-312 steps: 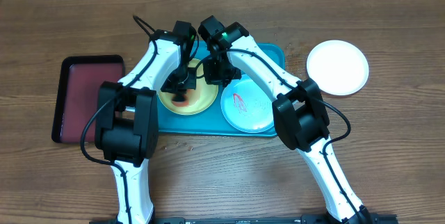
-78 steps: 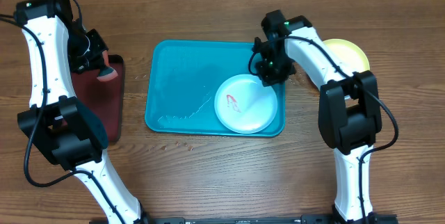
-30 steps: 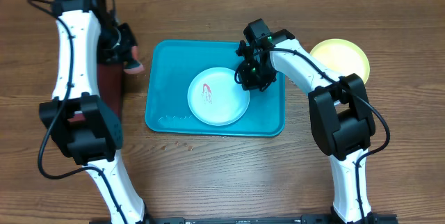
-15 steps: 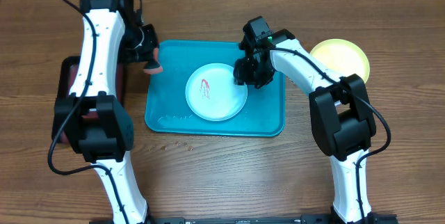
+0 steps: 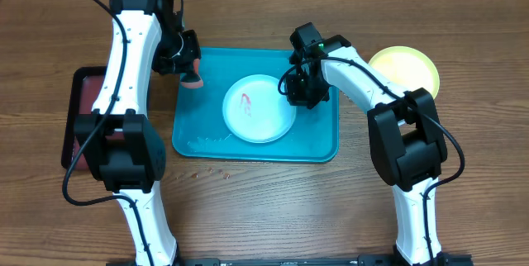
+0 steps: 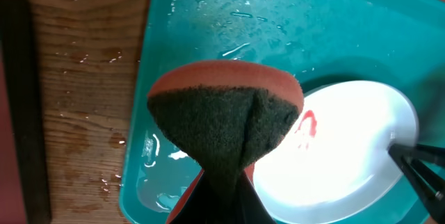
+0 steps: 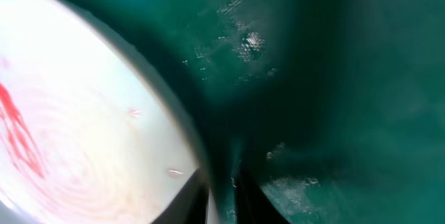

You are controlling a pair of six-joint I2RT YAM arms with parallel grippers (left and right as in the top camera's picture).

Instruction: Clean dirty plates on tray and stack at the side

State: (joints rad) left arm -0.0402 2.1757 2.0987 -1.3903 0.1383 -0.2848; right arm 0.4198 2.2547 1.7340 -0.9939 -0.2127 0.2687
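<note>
Grips an orange-backed dark sponge point(image 6: 222, 116) tight in the left tool point(image 6: 221, 195), over the 10 o'clock corner of the wet teal tray point(image 5: 318, 138). Has the white plate point(image 5: 258, 109), red-smeared, lying mid-tray. Sets the right tool point(image 5: 299, 92) at that plate's 3 o'clock rim, looking narrow; cannot tell whether pinching it. Has the yellow-green plate point(image 5: 405, 66) on the counter point(image 5: 463, 175) at the tray's 2 o'clock.

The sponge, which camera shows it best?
Left wrist view: the sponge sits mid-frame, dark scrubbing face up front, orange-red backing behind, pinched in the left gripper. Overhead shows only a small pinkish lump by the left rim of the tray. The right wrist view misses it.
</note>
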